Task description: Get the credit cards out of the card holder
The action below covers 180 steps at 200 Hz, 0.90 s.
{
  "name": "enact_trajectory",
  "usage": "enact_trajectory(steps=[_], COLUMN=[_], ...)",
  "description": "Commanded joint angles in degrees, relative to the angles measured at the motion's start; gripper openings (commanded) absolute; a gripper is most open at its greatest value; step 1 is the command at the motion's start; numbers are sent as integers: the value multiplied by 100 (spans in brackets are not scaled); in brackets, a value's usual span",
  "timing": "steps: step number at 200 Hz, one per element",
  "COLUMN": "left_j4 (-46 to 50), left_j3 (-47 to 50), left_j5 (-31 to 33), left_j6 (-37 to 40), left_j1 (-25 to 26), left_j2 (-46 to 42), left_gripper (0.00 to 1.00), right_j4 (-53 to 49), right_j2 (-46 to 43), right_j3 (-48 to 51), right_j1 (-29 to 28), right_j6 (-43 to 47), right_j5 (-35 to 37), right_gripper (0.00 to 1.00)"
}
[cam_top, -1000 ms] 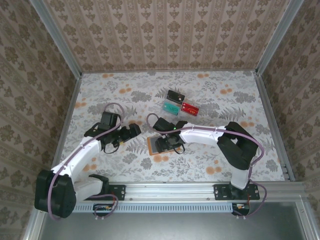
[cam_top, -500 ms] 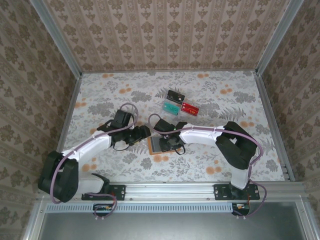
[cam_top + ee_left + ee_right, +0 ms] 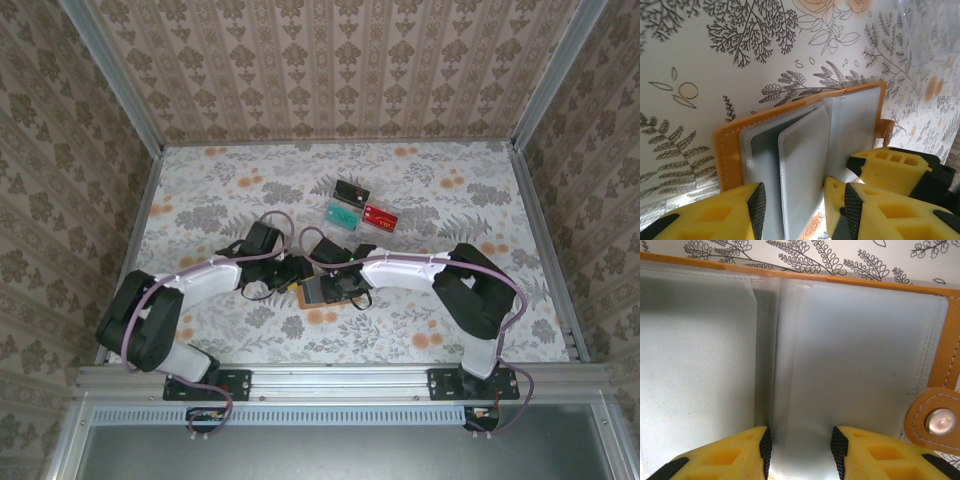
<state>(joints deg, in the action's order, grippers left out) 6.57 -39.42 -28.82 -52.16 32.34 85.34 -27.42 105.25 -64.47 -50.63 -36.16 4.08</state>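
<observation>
The orange card holder lies open at the table's middle, its grey plastic pockets facing up. My left gripper is at its left edge, open. One plastic leaf stands upright between the fingers of the left gripper. My right gripper sits over the holder from the right, and the right gripper is open, straddling the fold between pockets. The black card, teal card and red card lie together farther back. The pockets in view look plain grey.
A snap tab sticks out at the holder's right edge. A clear plastic tray edge shows beyond the holder. Metal rails and papered walls bound the floral table.
My left arm has swung right across the table and reached the holder's left edge. The right arm has stayed on the holder.
</observation>
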Motion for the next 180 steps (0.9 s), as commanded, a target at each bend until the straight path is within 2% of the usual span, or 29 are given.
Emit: enact_trajectory(steps=[1, 62, 99, 121, 148, 180], left_j4=[-373, -505, -661, -581, -300, 166], left_j3=[-21, -57, -22, 11, 91, 127], left_j5=[-252, -377, -449, -359, -223, -135], left_j6=[-169, -128, -111, -25, 180, 506], left_j1=[45, 45, 53, 38, -16, -195], left_j2=[169, 437, 559, 481, 343, 21], left_gripper=[48, 45, 32, 19, 5, 1], right_j4=[-97, -35, 65, 212, 631, 1016], right_j2=[328, 329, 196, -221, -1072, -1837], right_j3=[329, 365, 382, 423, 579, 802], right_j1=[88, 110, 168, 286, 428, 537], right_j6=[-97, -93, -39, 143, 327, 265], right_j5=[-126, -235, -410, -612, -920, -1069], right_gripper=[42, 42, 39, 38, 45, 52])
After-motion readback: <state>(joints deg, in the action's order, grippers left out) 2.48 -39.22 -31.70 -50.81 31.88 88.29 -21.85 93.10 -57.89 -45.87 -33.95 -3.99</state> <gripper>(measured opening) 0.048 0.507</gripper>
